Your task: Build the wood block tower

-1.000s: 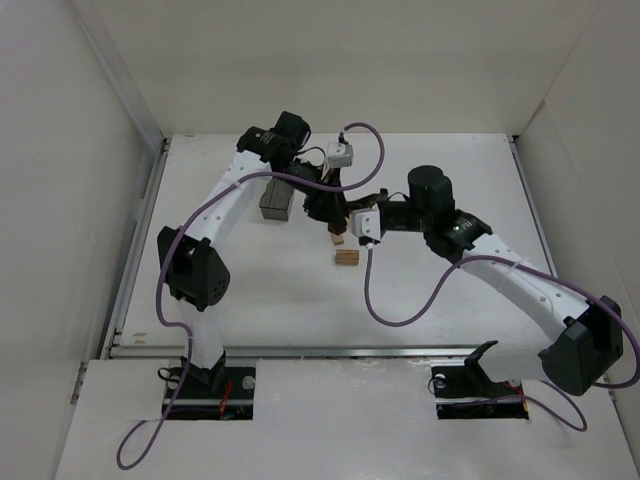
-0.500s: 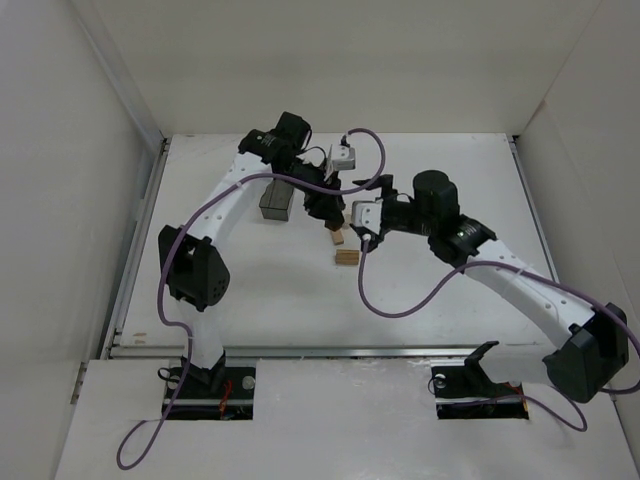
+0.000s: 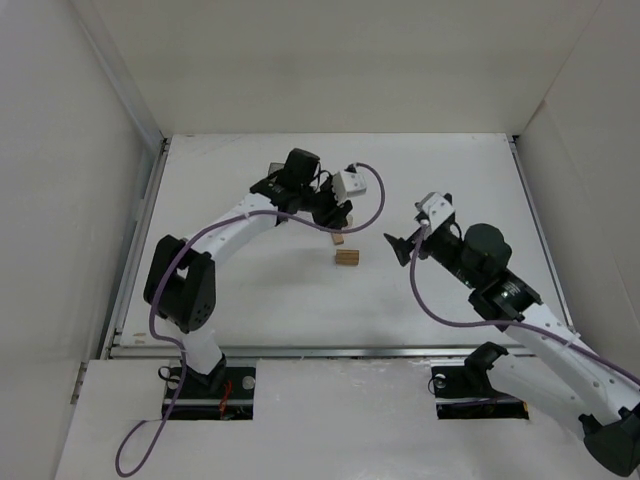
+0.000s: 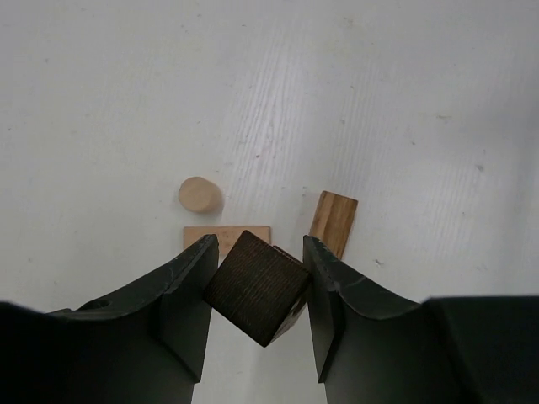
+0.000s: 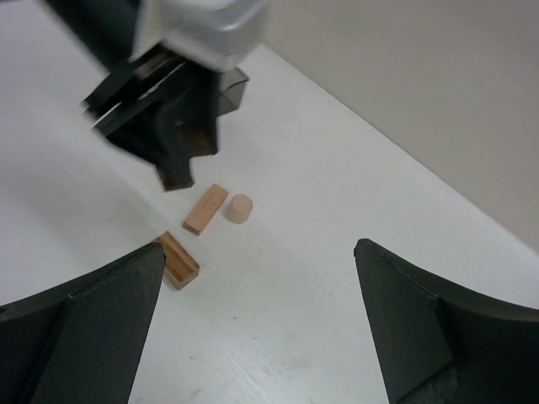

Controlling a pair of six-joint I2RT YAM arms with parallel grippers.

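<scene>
One white table [image 3: 260, 300] lay under everything | right gripper [image 5: 258, 252] gaped wide with nothing in it, well apart from the pieces | left gripper [image 4: 258, 244] pinched a tilted dark-faced block [image 4: 257, 286] above the loose pieces | brown block [image 4: 333, 223], flat tan block [image 4: 227, 236] and small cylinder [image 4: 200, 194] lay near each other, unstacked

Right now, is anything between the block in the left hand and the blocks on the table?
Nothing visible. The left hand holds a dark block over the flat tan block; the right hand stands open, well aside.
</scene>
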